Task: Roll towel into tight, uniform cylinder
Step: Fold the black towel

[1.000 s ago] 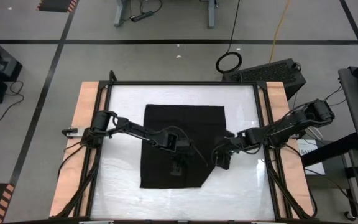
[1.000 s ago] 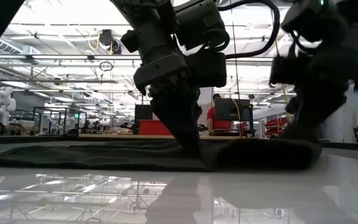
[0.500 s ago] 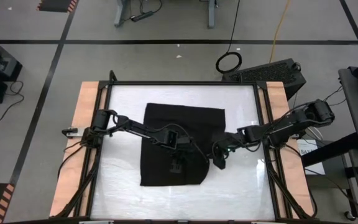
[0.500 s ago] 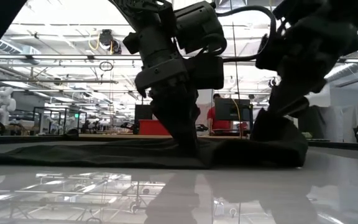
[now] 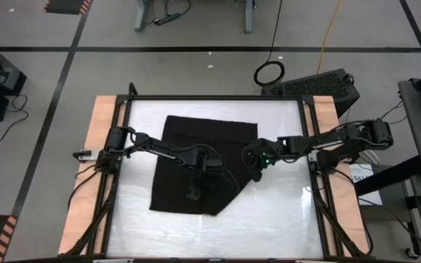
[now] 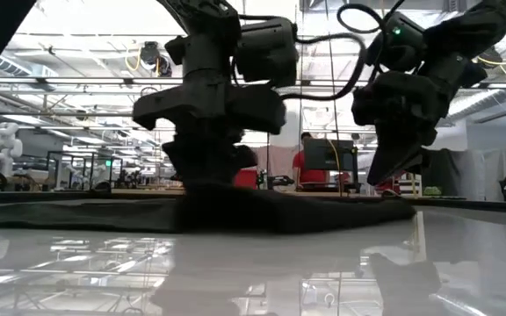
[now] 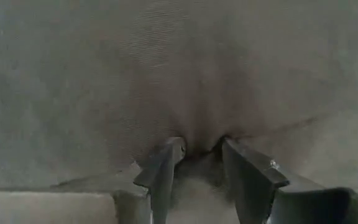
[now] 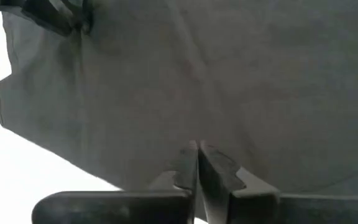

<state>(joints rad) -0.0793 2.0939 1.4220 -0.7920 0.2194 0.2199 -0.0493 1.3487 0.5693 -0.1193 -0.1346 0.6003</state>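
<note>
The black towel (image 5: 196,153) lies spread on the white table (image 5: 283,219), skewed, and its right edge slants in toward the near side. In the low view the towel (image 6: 104,215) forms a low dark band. My left gripper (image 5: 194,193) stands on the towel's near middle, pointing down, part open around a pucker of cloth (image 7: 197,155). My right gripper (image 5: 256,174) hovers at the towel's right edge with its fingers shut together (image 8: 197,155). In the low view it (image 6: 385,180) sits just over the cloth. My left gripper presses on the towel (image 7: 199,138) with its two fingers (image 7: 166,163) apart, coming from above and pointing down. Around the pucker the cloth wrinkles toward the fingers, and the rest lies on the table. My right gripper: I cannot tell whether it touches the towel.
Wooden strips (image 5: 104,146) and a black frame (image 5: 218,98) border the table. There is bare white tabletop near the front edge and on the right (image 5: 283,197). A dark box (image 5: 320,84) sits beyond the far right corner. People show far behind the table (image 6: 304,162).
My left gripper has gone toward the table's left edge, dragging the towel, which has slid left and turned askew. My right gripper has moved left and a little toward the far edge. The towel's right edge, raised in a hump before, now lies low on the table.
</note>
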